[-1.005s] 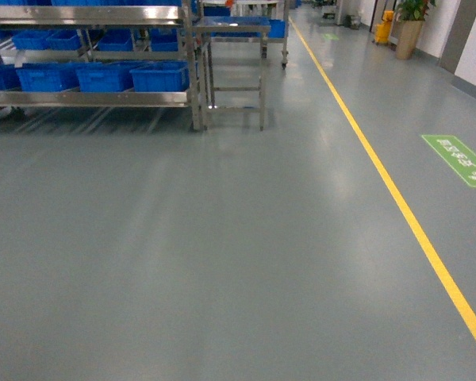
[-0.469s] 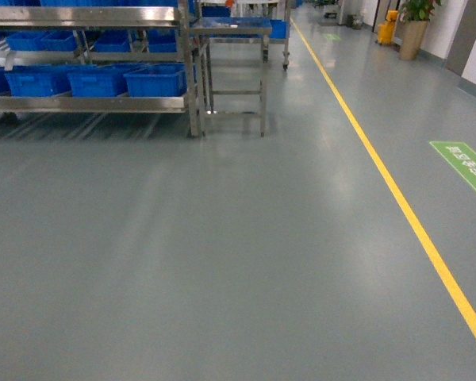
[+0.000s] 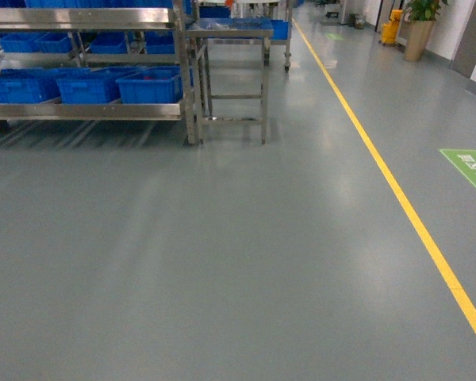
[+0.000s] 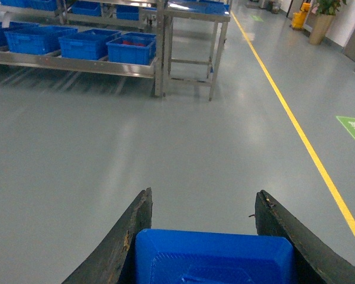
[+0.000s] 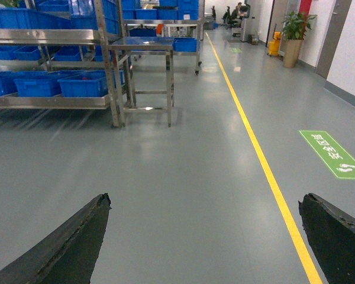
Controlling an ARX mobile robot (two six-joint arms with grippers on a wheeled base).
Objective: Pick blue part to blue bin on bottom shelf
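Presently, item one: the left gripper point(image 4: 202, 234), jaws closed on the blue part point(image 4: 213, 257), which sits clamped between the two dark fingers point(image 4: 130, 236) and fills the gap at the bottom of the left wrist view; only its top face and bevelled edges show. Item two: the right gripper point(image 5: 204, 236), jaws spread wide with nothing but grey floor point(image 5: 195, 195) between them. Item three: the stainless-steel rack point(image 4: 77, 62), well ahead of the left jaws and off to their left, its bottom shelf point(image 3: 83, 111) carrying a row of blue crates side by side. Of these, the crate nearest the rack's end post point(image 4: 131, 48) shows something red inside; the next one along, the blue bin point(image 4: 87, 44), has no visible load from this angle, though its interior is only partly seen. Item four: a small steel table point(image 5: 143, 65) standing just beside the rack's end post, ahead of the right jaws and to their left. Item five: a yellow floor line point(image 5: 266, 171) running away ahead, passing just inside the right gripper's outer finger. Item six: a green floor marking point(image 5: 334, 155) beyond that line. Item seven: a potted plant point(image 5: 293, 35) far ahead by the wall.
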